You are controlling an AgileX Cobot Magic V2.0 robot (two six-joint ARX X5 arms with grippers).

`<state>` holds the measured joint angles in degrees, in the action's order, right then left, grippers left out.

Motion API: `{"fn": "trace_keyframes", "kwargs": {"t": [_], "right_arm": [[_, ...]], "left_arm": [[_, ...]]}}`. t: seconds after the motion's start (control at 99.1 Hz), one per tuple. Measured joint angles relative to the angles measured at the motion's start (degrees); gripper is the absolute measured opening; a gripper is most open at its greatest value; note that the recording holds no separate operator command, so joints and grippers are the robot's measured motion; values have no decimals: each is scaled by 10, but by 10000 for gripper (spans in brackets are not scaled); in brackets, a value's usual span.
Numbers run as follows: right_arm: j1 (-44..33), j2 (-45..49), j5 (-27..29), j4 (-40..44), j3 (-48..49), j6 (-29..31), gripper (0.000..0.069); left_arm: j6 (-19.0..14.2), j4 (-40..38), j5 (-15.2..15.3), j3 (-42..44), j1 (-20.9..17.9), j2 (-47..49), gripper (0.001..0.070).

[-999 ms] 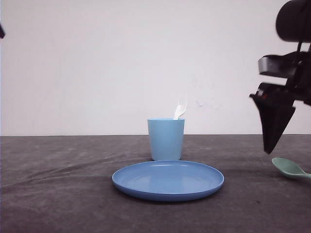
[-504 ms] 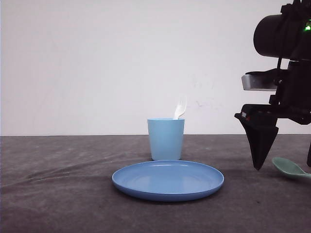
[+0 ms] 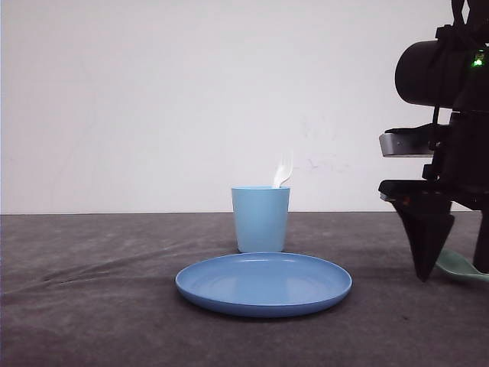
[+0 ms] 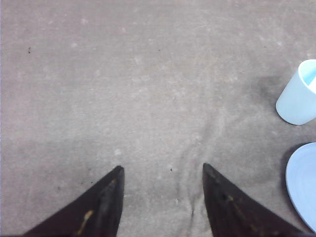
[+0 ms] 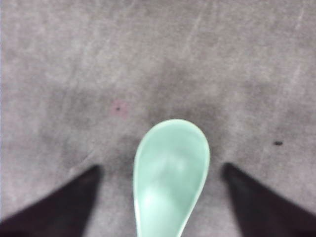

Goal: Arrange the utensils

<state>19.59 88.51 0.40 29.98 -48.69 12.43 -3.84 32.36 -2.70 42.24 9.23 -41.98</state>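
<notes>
Upright in cup (image 3: 260,220), white fork (image 3: 283,170), plate (image 3: 263,284) bare, spoon (image 5: 171,175) on table (image 3: 92,290).

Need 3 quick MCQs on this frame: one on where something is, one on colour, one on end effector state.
1. Where is the fork?
A. on the plate
B. standing in the cup
C. flat on the table

2. What colour is the spoon?
A. mint green
B. red
C. black

3. How does the right end effector stand?
A. shut on the spoon
B. open, fingers either side of the spoon bowl
C. shut on the cup

Key:
1 B, its tines stick up above the rim of the cup, behind the plate.
2 A, the right wrist view shows a pale green bowl.
3 B, bare table shows between each finger and the spoon.
</notes>
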Motion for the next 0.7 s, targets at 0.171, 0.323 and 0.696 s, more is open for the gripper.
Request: {"fn": "trace_keyframes", "kwargs": {"t": [0.171, 0.323, 0.696], "right_arm": [[1, 0, 0, 0, 0, 0, 288], [1, 0, -1, 0, 0, 0, 208], [2, 0, -3, 1, 0, 0, 56]], "left_arm": [[0, 0, 13, 0, 0, 0, 300], [0, 0, 13, 0, 0, 0, 300], [0, 0, 13, 0, 0, 0, 300]]}}
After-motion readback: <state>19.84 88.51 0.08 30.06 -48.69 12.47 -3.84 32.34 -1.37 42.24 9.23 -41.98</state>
